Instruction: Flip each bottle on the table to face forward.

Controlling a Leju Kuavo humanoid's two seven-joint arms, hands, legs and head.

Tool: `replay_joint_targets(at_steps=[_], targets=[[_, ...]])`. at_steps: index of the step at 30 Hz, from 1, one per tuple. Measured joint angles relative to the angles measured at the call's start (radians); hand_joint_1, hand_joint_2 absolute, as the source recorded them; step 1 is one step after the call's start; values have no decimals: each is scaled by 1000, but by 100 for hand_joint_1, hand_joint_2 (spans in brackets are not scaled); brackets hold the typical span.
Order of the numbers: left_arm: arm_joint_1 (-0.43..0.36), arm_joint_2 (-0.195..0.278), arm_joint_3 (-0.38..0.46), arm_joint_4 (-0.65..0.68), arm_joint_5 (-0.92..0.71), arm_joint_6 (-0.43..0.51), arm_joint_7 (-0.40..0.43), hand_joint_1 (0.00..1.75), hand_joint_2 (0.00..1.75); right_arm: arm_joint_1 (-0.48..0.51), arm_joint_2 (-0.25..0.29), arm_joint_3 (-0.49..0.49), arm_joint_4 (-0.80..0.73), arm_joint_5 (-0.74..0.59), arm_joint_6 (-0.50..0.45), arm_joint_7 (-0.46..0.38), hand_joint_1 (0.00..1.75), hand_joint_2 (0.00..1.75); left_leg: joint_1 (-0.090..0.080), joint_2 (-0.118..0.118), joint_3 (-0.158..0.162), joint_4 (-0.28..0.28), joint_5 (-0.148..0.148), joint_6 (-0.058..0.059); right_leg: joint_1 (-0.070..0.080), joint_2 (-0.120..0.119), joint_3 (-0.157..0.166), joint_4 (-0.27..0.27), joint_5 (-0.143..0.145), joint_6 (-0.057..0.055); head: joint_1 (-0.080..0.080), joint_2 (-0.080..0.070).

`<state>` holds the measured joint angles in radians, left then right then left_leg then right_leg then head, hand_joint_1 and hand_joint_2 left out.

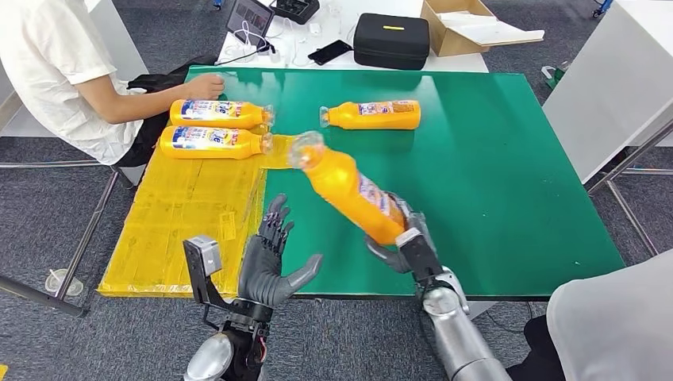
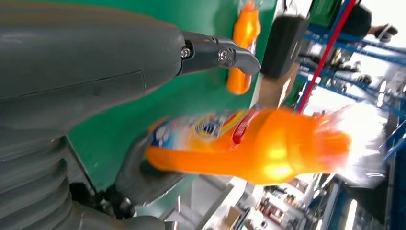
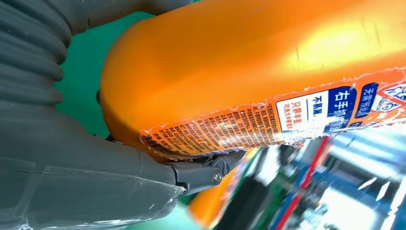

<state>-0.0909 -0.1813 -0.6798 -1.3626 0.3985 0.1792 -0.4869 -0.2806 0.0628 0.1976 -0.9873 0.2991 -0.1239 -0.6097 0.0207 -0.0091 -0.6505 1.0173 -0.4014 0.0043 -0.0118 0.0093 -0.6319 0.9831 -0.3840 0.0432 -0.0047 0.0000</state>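
My right hand (image 1: pixel 406 238) grips the base end of an orange bottle (image 1: pixel 349 186) and holds it tilted above the green table (image 1: pixel 492 175), cap end pointing up and away; the same bottle (image 2: pixel 249 146) (image 3: pixel 249 67) looms close in both wrist views. My left hand (image 1: pixel 270 258) hovers open just left of it, fingers spread, thumb (image 2: pixel 218 53) toward the bottle. A second bottle (image 1: pixel 371 115) (image 2: pixel 243 45) lies on the green surface at the back. Two more bottles (image 1: pixel 218 113) (image 1: pixel 213 141) lie side by side on the yellow mat (image 1: pixel 190 222), labels up.
A person in a white shirt (image 1: pixel 55 63) sits at the far left, one hand (image 1: pixel 205 86) resting by the nearest bottle. A black case (image 1: pixel 390 40), a cardboard box (image 1: pixel 468 28) and a tablet stand behind the table. Someone's grey clothing (image 1: pixel 611 325) shows at the lower right.
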Motion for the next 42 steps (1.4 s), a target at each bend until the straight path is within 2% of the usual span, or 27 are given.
replay_joint_targets(at_steps=[6, 14, 28, 29, 32, 33, 42], targets=[[-29, -9, 4, 13, 17, -9, 5, 0, 175, 1, 19, 111, -70, -6, 20, 13, 175, 175, 0, 0, 0, 0, 0, 0, 0, 0, 0, 0, 0, 0, 0, 0], [-59, -22, 26, 15, 30, 18, -7, 0, 175, 2, 31, 198, -99, -4, 31, 20, 175, 175, 0, 0, 0, 0, 0, 0, 0, 0, 0, 0, 0, 0, 0, 0], [-70, -27, 40, 8, 31, 24, -22, 0, 175, 5, 32, 261, -111, -23, 50, 25, 175, 175, 0, 0, 0, 0, 0, 0, 0, 0, 0, 0, 0, 0, 0, 0], [-70, -27, 40, 6, 31, 24, -24, 14, 175, 5, 32, 265, -109, -29, 54, 25, 175, 175, 0, 0, 0, 0, 0, 0, 0, 0, 0, 0, 0, 0, 0, 0], [-71, -28, 40, 4, 30, 26, -35, 140, 175, 5, 34, 275, -104, -51, 71, 22, 175, 175, 0, 0, 0, 0, 0, 0, 0, 0, 0, 0, 0, 0, 0, 0], [-71, -28, 40, 4, 30, 26, -41, 171, 175, 5, 34, 277, -104, -62, 83, 21, 175, 175, 0, 0, 0, 0, 0, 0, 0, 0, 0, 0, 0, 0, 0, 0], [-70, -28, 40, -6, 45, -10, -66, 175, 175, 5, 37, 285, -99, -153, 174, 22, 175, 175, 0, 0, 0, 0, 0, 0, 0, 0, 0, 0, 0, 0, 0, 0]])
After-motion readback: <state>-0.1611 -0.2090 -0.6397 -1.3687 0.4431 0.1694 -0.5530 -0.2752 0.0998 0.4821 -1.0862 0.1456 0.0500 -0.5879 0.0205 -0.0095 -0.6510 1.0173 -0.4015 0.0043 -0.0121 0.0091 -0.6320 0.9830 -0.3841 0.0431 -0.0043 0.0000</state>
